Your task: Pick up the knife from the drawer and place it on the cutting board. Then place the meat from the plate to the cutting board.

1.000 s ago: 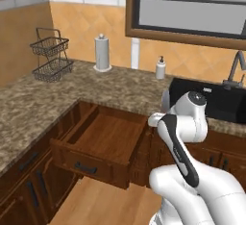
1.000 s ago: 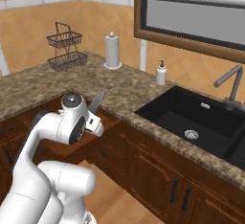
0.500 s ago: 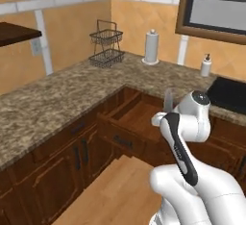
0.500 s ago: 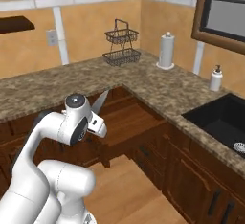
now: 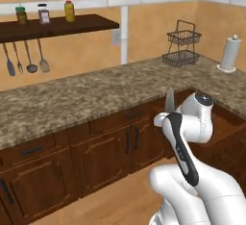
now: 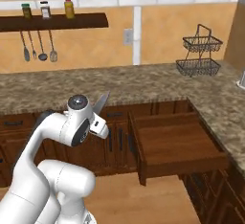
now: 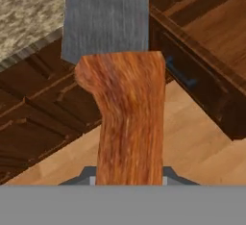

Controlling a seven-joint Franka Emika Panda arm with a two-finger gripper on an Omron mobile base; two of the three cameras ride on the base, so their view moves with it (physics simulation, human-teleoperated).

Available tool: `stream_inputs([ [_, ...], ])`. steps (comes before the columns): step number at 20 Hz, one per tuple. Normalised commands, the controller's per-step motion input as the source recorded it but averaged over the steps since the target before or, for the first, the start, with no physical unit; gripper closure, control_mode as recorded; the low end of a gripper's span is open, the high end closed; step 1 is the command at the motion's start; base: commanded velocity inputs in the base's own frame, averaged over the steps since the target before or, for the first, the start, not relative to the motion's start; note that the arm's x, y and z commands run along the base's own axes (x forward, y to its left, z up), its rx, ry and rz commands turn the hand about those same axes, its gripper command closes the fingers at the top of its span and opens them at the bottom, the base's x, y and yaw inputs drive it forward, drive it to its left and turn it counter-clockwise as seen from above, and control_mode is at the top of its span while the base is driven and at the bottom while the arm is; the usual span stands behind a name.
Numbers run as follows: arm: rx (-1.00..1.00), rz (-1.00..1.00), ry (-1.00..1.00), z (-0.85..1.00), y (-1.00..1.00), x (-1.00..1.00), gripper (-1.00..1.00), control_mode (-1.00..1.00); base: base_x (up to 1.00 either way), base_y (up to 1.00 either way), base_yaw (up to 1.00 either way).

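Note:
My gripper (image 5: 166, 117) is shut on the knife (image 5: 169, 100), held up in front of the arm with the grey blade pointing upward. In the right base view the blade of the knife (image 6: 101, 104) rises from the gripper (image 6: 100, 124). The hand view has the knife's orange handle (image 7: 127, 123) close up between the fingers, with the blade above it. The reddish-brown drawer (image 6: 178, 144) stands pulled open under the corner counter, to the right of the arm; its front shows in the drawer (image 7: 206, 56) of the hand view. The cutting board, the meat and the plate are out of view.
A granite counter (image 5: 81, 99) runs along the wall over dark cabinet doors (image 5: 115, 147). A wall shelf (image 5: 57, 27) carries three jars, with utensils (image 5: 26, 58) hanging under it. A wire basket (image 5: 182, 46) and a paper towel roll (image 5: 230, 53) stand at the corner. Wooden floor (image 6: 143, 201) lies below.
The whole picture has swung to the right as the base turned left: the sink and window are gone and the shelf wall has come in. The knife stays gripped.

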Motion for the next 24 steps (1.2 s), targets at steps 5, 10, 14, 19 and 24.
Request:
stream_inputs([
  [5, 0.00, 0.00, 0.00, 0.00, 0.00, 0.00, 1.00, 1.00, 0.48, 0.11, 0.70],
  [10, 0.00, 0.00, 0.00, 0.00, 0.00, 0.00, 1.00, 1.00, 0.55, 0.13, 0.71],
  [14, 0.00, 0.00, 0.00, 0.00, 0.00, 0.00, 1.00, 1.00, 0.58, 0.16, 0.71],
  [19, 0.00, 0.00, 0.00, 0.00, 0.00, 0.00, 1.00, 1.00, 0.50, 0.16, 0.68],
  [24, 0.00, 0.00, 0.00, 0.00, 0.00, 0.00, 1.00, 1.00, 0.13, 0.40, 0.72],
])
